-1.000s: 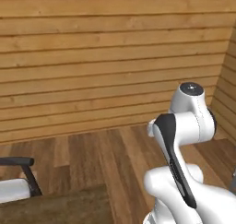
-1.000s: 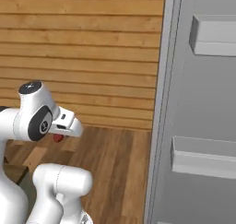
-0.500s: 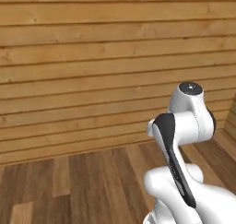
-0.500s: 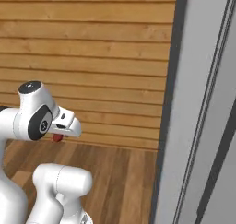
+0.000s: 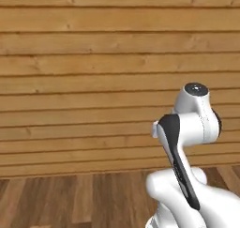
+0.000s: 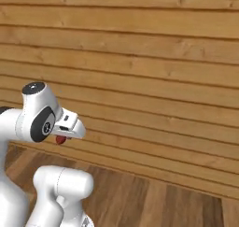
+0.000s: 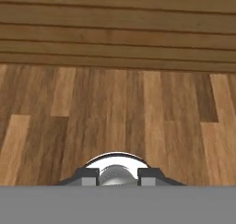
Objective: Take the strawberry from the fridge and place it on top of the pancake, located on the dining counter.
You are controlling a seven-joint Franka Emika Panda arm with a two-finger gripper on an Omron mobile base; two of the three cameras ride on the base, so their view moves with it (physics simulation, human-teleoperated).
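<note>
You have the tiny dark-red strawberry (image 6: pixel 60 139) out of the fridge: it sits under the hand of the white two-finger gripper (image 6: pixel 65 136), whose jaws appear narrowly closed on it, though the contact itself is hidden. Carrying it to the dining counter and setting it on the pancake remains. The arm is folded close above its base, the hand level, facing the horizontal wood-plank wall (image 5: pixel 93 81) over the brown plank floor (image 7: pixel 115 108).

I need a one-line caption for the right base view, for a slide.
White robot arm carrying a small red strawberry at its fingers, before a wooden plank wall and wooden floor.
</note>
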